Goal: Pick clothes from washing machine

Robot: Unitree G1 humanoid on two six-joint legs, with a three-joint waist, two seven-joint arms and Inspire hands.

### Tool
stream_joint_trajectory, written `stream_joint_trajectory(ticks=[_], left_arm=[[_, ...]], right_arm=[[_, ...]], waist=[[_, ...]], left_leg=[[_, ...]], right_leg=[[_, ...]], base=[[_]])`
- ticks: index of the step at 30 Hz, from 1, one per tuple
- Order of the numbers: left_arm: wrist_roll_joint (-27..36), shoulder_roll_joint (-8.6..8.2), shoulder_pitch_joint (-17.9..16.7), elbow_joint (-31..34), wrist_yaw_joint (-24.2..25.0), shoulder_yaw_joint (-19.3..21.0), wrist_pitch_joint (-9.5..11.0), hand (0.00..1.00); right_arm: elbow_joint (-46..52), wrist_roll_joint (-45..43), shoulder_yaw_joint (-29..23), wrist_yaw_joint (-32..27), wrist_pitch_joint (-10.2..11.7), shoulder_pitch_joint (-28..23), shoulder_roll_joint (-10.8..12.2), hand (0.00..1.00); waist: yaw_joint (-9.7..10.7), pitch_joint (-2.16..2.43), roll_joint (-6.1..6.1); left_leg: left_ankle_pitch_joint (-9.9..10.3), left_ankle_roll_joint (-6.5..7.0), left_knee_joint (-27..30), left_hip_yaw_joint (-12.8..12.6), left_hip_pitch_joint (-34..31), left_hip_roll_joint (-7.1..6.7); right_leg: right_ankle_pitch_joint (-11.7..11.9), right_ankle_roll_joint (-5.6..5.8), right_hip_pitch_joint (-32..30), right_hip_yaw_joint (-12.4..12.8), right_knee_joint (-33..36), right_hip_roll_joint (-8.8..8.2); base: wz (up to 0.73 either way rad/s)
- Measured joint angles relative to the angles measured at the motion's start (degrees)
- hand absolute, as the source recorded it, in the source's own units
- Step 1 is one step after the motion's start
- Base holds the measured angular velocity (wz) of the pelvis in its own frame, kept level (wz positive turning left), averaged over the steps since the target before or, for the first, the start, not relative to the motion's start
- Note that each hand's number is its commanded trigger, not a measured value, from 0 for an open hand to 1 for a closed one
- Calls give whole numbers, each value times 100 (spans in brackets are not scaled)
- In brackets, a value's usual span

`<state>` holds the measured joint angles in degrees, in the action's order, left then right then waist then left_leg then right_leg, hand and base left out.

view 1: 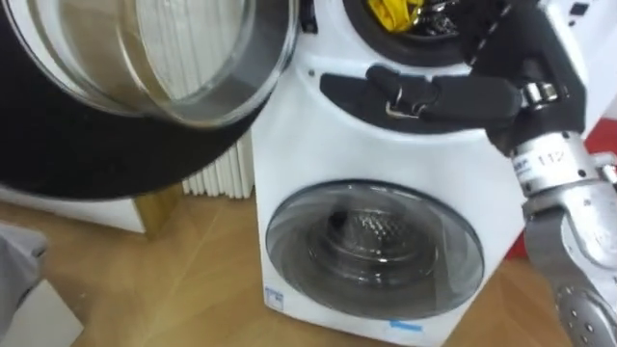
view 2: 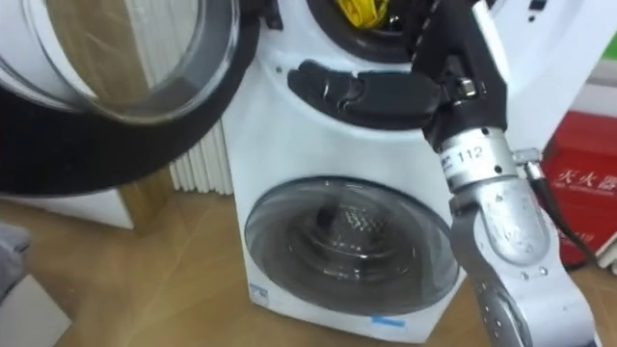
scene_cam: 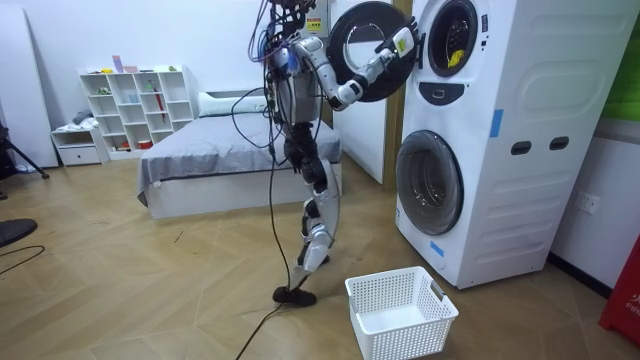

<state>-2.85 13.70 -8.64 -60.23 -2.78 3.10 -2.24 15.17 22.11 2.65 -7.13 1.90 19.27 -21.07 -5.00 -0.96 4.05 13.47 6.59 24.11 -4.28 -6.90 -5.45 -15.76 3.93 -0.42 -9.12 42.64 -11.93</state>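
At twelve o'clock, inside the open upper drum of the white stacked washing machine, lies a bunched yellow cloth, cut off by the top edge. The room view shows it running twelve to six. Just below, the right hand overlaps a dark panel, and it is open. A white lattice plastic basket stands on the floor.

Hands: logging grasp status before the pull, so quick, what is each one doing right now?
Left hand: cannot be told.
Right hand: raised beside the yellow cloth; open.
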Motion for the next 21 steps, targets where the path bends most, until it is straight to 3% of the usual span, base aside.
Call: stream_joint_trajectory(ticks=[2,3,4,7,9,11,12,17,21], left_arm=[[2,29,0,-9,-17,-2,14,0],[16,35,20,-2,-47,-10,35,0],[18,42,40,-2,-49,-12,44,0],[15,44,45,-39,-49,-38,47,0],[5,67,34,-159,-52,-53,46,0],[-7,76,-21,-200,-56,-37,11,0],[-15,61,-63,-206,-60,38,-4,0],[-15,26,-163,-202,-63,126,-38,0],[-12,-51,-196,-103,-63,127,-118,0]], right_arm=[[-194,1,-10,57,51,-31,3,0],[-311,5,-11,93,37,-31,3,0],[-346,3,-15,127,-63,-29,2,0],[-346,-45,-5,186,-185,-29,2,0],[-341,-44,-5,124,-215,-28,0,0],[-338,-24,-21,69,-216,-25,-10,0],[-326,-12,-71,68,-215,-15,-34,0],[-317,6,-116,59,-218,199,-144,0],[-253,-2,-170,20,-218,232,-149,0]], waist=[[-5,-18,-114],[-17,2,-160],[-9,16,-181],[-19,35,-157],[1,57,-126],[63,86,-112],[72,121,-68],[-16,113,-133],[20,108,-161]], left_leg=[[53,73,-105,73,202,25],[65,90,-180,70,262,100],[48,116,-287,74,308,131],[28,152,-494,34,499,129],[27,155,-643,79,774,112],[34,144,-812,222,943,94],[54,110,-923,263,1053,84],[139,-46,-1140,319,1278,365],[152,-122,-1257,344,1377,487]], right_leg=[[85,3,-141,155,184,96],[-79,-8,-358,199,143,213],[-173,-21,-622,188,-50,321],[-165,-56,-915,256,-898,516],[174,-142,-917,378,-1857,723],[595,-298,-805,440,-2181,846],[1005,-277,-701,466,-2320,919],[1174,-416,-233,412,-2997,1217],[1164,-433,-131,354,-3133,1338]], base=[[-8],[-9],[-4],[0],[18],[32],[13],[1],[0]])
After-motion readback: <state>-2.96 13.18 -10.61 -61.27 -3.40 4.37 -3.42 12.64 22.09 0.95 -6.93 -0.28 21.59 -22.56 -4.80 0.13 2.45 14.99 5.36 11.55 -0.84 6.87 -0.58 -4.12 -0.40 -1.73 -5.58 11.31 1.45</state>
